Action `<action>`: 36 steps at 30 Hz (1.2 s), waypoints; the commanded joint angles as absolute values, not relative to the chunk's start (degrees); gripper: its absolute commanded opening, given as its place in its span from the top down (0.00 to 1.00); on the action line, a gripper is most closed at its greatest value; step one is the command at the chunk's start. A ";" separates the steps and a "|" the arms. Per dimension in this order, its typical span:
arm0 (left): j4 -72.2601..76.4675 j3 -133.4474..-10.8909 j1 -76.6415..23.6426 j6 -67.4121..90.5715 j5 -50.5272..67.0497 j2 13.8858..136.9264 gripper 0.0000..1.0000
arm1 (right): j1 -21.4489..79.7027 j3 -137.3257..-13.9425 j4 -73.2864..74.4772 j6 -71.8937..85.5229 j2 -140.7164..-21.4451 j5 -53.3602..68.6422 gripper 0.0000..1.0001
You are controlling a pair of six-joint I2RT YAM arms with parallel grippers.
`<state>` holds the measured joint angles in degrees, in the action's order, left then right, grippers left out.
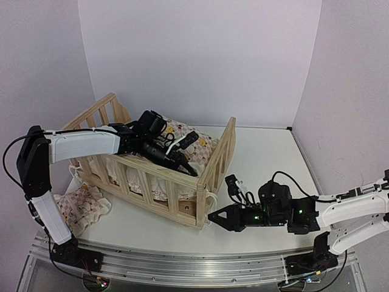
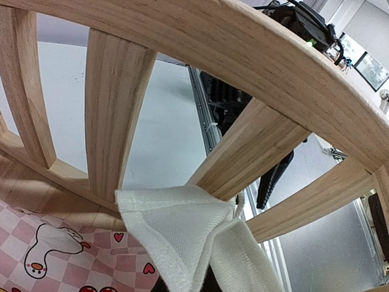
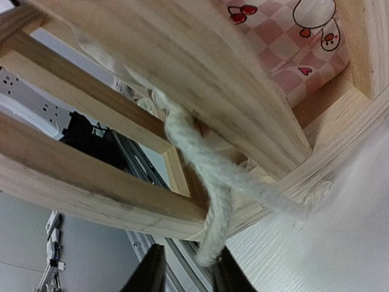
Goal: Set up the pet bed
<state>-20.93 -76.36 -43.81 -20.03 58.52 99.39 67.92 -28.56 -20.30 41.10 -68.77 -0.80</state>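
On the white desk [image 1: 267, 158], left fingers [image 1: 181, 163] pinch a white cloth [image 2: 61, 243] inside the pine frame [image 1: 217, 159]; right fingers [image 3: 149, 275] gape around a tie string [image 3: 189, 153].

No words, numbers or brands can be read; the cushion [image 2: 61, 255] bears only printed pictures.

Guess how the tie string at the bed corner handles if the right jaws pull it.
Tie string probably floppy: it droops in a curve off the frame. Likely light: thin cord. Its twisted, fuzzy surface should grip rather than slip.
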 commanded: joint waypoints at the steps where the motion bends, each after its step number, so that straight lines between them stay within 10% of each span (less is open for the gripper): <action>1: -19.41 -76.20 -43.59 -20.64 58.92 97.17 1.00 | 68.12 -27.85 -24.33 40.88 -67.82 -6.61 0.84; 11: -18.94 -76.20 -43.59 -20.62 59.13 97.01 0.99 | 68.10 -30.07 -24.28 40.02 -71.23 -7.09 0.97; 18: -20.17 -79.61 -42.94 -22.24 54.98 95.38 0.53 | 67.31 -33.50 -24.75 37.72 -71.94 -6.13 1.00; 23: -19.55 -83.58 -41.73 -24.06 49.44 93.04 0.41 | 66.51 -36.16 -24.71 38.21 -74.80 -3.65 1.00; 36: -16.37 -77.09 -35.67 -33.35 49.18 71.20 0.49 | 62.81 -40.52 -24.38 47.28 -81.41 5.55 1.00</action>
